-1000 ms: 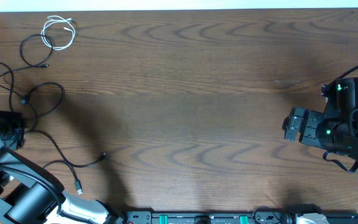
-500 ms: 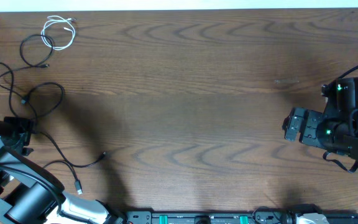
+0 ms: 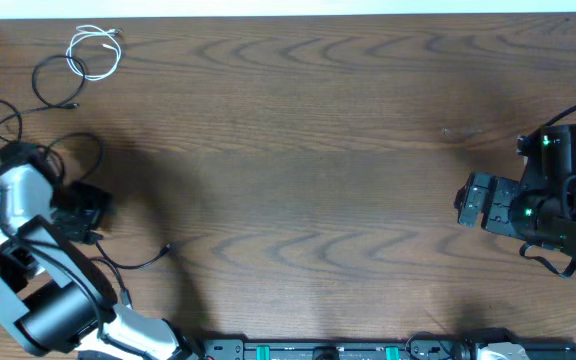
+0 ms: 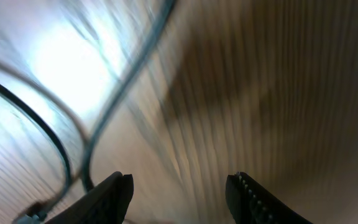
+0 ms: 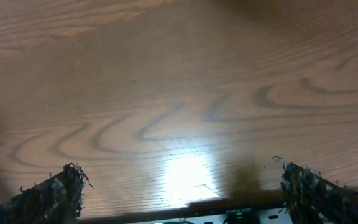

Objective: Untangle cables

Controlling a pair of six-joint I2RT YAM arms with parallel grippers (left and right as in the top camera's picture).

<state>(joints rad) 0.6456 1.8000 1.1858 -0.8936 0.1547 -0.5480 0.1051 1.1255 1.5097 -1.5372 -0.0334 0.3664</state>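
Note:
Several thin black cables [image 3: 63, 150] lie in loose loops at the table's left side, with a plug end [image 3: 166, 248] reaching toward the middle. A short white cable [image 3: 96, 52] lies coiled at the far left. My left gripper [image 3: 93, 205] is open and empty, low over the black loops. Its wrist view is blurred and shows black cable strands [image 4: 61, 143] just left of its open jaws [image 4: 179, 193]. My right gripper [image 3: 465, 200] is open and empty at the right side, far from the cables. Its wrist view shows open jaws [image 5: 182, 193] over bare wood.
The wooden table [image 3: 318, 130] has a black rail with green lights [image 3: 368, 350] along its front edge. The left arm's base [image 3: 48, 320] stands at the front left, the right arm's body [image 3: 568, 190] at the right edge.
My left arm has swung right and toward the far side, from the left edge to over the black loops. The cables under it have shifted. The right arm has not moved.

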